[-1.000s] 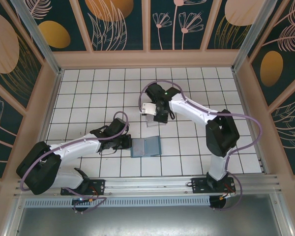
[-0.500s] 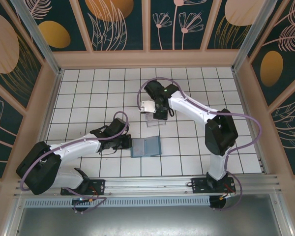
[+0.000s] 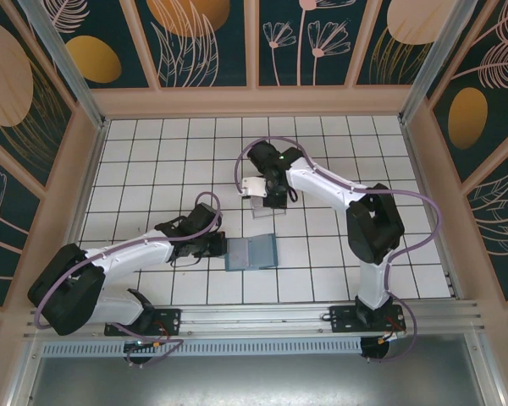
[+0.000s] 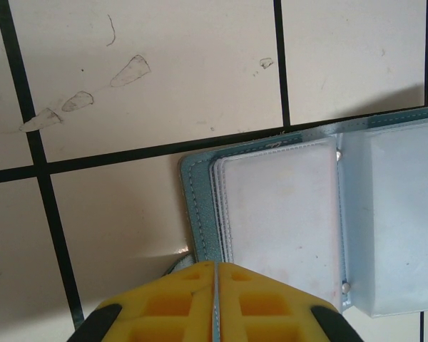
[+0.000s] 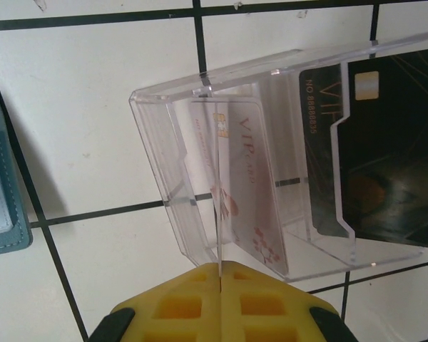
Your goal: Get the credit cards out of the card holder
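From above, the open card holder [image 3: 251, 252] lies near centre, my left gripper [image 3: 223, 246] at its left edge and my right gripper [image 3: 258, 193] over the clear tray [image 3: 262, 210]. At my left wrist, my fingers [image 4: 171, 306] are pinched together on the holder's edge, the contact itself hidden. At my right wrist, my fingers are shut just below the pale pink card [image 5: 246, 185], which stands in the tray beside the black card [image 5: 392, 157], whose right end is cut off.

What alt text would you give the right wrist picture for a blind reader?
A clear plastic tray on white tiles holds a pale pink card at its middle and a black card on the right. The right gripper, its yellow fingers shut, sits just below it; a teal card holder shows at left.
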Robot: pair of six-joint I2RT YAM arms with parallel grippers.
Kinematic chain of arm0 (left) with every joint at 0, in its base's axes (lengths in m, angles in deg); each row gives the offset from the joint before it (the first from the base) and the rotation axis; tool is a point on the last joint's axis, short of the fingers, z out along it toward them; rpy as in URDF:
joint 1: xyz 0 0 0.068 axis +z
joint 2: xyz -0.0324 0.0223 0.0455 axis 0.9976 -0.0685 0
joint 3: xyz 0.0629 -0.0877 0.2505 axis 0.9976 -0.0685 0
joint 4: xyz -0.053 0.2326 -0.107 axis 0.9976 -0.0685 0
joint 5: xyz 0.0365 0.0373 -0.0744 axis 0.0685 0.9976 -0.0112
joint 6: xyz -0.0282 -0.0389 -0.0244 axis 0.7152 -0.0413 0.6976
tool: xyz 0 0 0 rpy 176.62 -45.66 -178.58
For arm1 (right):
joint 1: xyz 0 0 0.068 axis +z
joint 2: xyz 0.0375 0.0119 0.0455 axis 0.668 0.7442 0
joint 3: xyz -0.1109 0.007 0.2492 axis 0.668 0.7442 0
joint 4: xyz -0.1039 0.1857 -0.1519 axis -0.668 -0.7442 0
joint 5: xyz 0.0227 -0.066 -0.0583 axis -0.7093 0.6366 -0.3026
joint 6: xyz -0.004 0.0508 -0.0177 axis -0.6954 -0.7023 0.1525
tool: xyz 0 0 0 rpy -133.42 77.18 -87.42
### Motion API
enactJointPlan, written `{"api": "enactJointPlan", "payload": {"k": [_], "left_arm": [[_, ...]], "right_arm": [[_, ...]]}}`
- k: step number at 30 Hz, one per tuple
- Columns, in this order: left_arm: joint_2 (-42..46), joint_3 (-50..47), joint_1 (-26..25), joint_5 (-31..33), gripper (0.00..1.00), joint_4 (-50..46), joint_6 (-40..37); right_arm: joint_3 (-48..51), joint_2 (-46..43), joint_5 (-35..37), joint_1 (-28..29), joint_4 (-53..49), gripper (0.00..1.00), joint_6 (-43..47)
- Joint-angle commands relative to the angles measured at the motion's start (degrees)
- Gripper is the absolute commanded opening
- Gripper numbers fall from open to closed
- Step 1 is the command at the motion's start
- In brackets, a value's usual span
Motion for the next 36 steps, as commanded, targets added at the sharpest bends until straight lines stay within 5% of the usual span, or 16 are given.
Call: {"api": "enactJointPlan", "payload": {"k": [1, 19, 25, 36], "left_arm": [[1.1, 0.5, -0.1, 1.1, 0.11, -1.8, -0.2], [0.3, 0.8, -0.2, 1.0, 0.11, -1.7, -0.3], [0.8, 0.7, -0.2, 1.2, 0.11, -2.1, -0.3], [0.3, 0.9, -0.2, 0.9, 0.11, -1.6, -0.2]], "right_arm": [[-0.1, 1.1, -1.8, 1.2, -1.5, 0.00, 0.4], [-2.6, 4.3, -2.1, 1.9, -4.7, 0.00, -0.2], [-3.4, 4.8, -0.6, 1.9, -2.9, 0.21, -0.3], [0.6, 1.1, 6.9, 2.0, 5.1, 0.33, 0.9]]}}
